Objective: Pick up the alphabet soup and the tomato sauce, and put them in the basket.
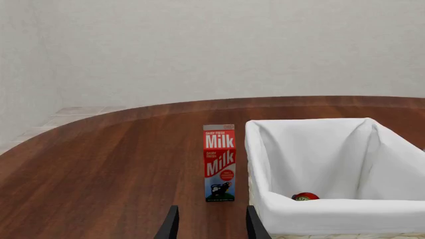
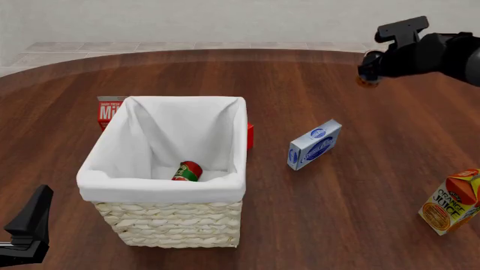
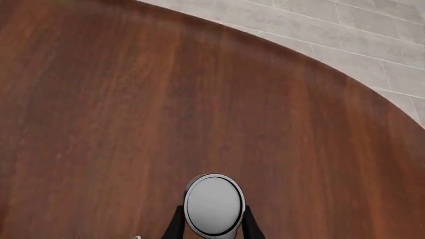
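My right gripper (image 3: 212,226) is clenched on the alphabet soup, a small cylindrical can with a grey metal top (image 3: 214,204), still down on the table at the upper right of the front frame, not yet raised for carrying. The tomato sauce, a small can with a white, green and red label (image 2: 188,171), lies tilted inside the large cream wicker basket with white liner (image 2: 161,222) at lower centre-left (that half looks done). My left gripper (image 1: 211,225) hangs released and empty beside the basket, out of the way. Next, I judge: carry the soup over the liner rim.
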Motion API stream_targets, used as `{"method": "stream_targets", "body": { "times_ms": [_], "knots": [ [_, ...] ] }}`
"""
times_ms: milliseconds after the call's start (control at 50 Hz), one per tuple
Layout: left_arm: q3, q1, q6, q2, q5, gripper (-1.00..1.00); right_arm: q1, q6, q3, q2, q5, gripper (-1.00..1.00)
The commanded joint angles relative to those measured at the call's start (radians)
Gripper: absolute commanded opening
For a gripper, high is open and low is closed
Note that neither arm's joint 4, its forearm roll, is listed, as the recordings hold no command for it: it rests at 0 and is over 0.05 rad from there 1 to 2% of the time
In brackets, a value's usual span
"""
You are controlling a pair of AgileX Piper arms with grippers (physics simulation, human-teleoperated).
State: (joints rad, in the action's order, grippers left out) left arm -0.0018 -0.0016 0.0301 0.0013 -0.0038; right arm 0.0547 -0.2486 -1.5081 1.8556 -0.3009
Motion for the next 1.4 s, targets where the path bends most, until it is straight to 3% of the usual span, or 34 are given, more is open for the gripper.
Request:
{"method": "stream_targets", "body": {
  "times_ms": [20, 1400],
  "knots": [
    [0.000, 0.000, 0.000, 0.000, 0.000, 1.00, -0.047, 0.021, 0.014, -0.087, -0.011, -1.00],
    [-0.001, 0.000, -0.005, -0.001, -0.004, 1.00, -0.308, -0.026, 0.092, -0.350, -0.095, -1.00]
  ]
}}
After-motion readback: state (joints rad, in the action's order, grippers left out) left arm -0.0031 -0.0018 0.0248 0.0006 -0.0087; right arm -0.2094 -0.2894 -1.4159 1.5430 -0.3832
